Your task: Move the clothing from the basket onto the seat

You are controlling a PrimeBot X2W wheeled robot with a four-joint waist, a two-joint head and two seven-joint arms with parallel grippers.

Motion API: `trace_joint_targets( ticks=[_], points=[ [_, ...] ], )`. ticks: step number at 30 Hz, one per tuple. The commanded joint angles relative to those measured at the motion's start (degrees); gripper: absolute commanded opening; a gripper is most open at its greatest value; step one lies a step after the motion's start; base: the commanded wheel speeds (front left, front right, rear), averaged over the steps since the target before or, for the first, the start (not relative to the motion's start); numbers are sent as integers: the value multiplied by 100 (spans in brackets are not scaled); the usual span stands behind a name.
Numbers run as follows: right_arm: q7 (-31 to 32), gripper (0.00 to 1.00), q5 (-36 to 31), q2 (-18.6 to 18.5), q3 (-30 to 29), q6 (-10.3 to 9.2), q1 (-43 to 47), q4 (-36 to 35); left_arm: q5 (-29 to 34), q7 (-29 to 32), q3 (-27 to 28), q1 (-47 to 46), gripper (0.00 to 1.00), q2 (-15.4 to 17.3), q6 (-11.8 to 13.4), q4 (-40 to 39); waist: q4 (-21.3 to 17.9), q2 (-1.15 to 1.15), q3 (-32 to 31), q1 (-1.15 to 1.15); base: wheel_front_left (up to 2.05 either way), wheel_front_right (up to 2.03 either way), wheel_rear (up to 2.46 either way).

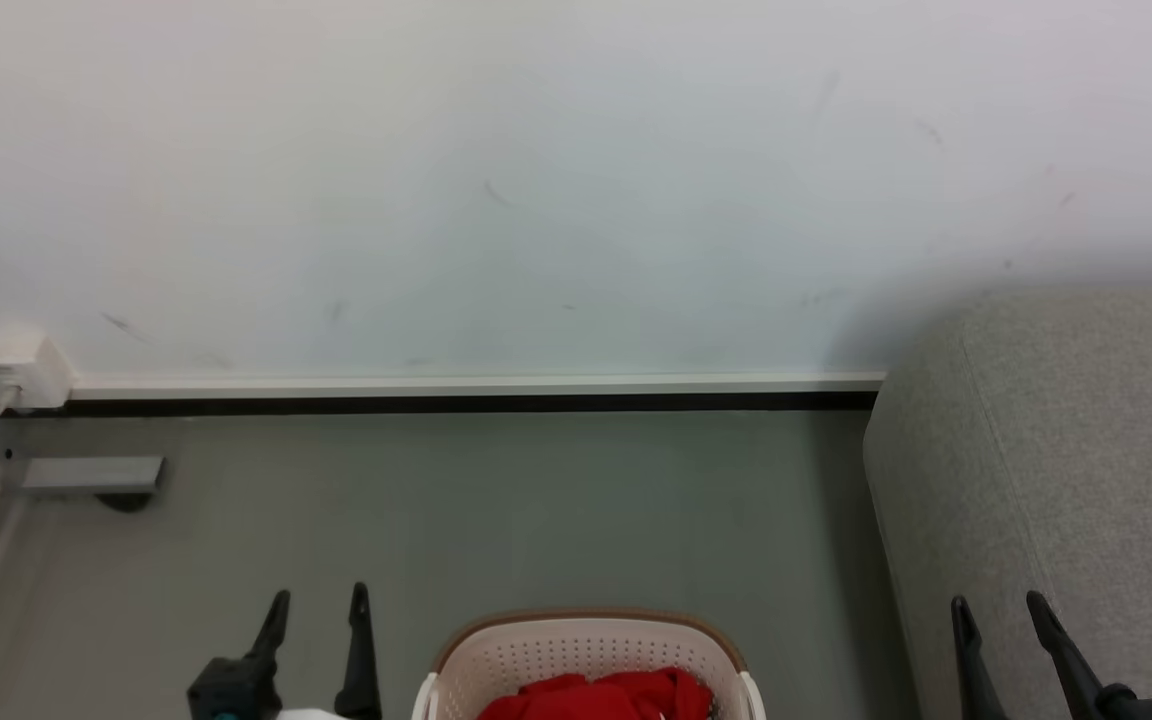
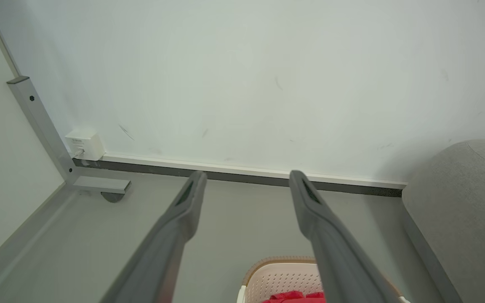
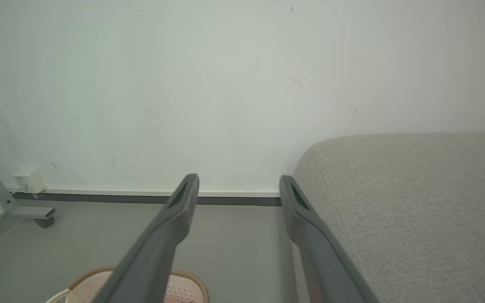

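Low in the head view, open and empty: left end effector (image 1: 321, 592) over the grey floor (image 1: 536, 500), right end effector (image 1: 996, 598) by the seat (image 1: 1066, 450) edge. Between them, on the floor, the basket (image 1: 576, 650), with red clothing (image 1: 606, 695) heaped inside.

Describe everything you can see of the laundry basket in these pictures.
The basket is rectangular with rounded corners, cream-white and looks like plastic, with walls pierced by small holes, a brown rim and white side handles. It stands upright on the grey floor, left of the grey sofa, cut off by the head view's bottom edge. Red clothing lies heaped inside it. The left end effector and right end effector are both apart from it.
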Motion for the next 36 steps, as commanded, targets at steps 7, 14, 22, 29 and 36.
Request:
trace_joint_targets(
  ticks=[7, 14, 22, 29, 36],
  points=[
    [-10, 100, 16, -6, -96, -12, -398, -295, 244, -2, -315, -607, 100, 36, -227, 117, -143, 0, 854, 0, 0, 0, 0],
    [-10, 100, 40, -2, -194, -12, -977, -653, 458, -2, -847, -1509, 100, 37, -552, 640, -282, 0, 1919, 0, 0, 0, 0],
    [-10, 100, 77, 5, -156, -12, -1719, -1035, 878, 813, -1535, -2855, 100, 82, -962, 2046, -550, 0, 3237, 0, 0, 0, 0],
    [-10, 100, 204, 9, -80, -12, -2165, -1262, 979, 1372, -1765, -3694, 100, 134, -1132, 2980, -777, 0, 4066, 0, 0, 0, 0],
    [-10, 100, 296, 10, -21, -12, -2476, -1444, 1009, 1607, -1981, -4313, 100, 115, -1197, 3701, -886, 0, 4764, 0, 0, 0, 0]
  ],
)
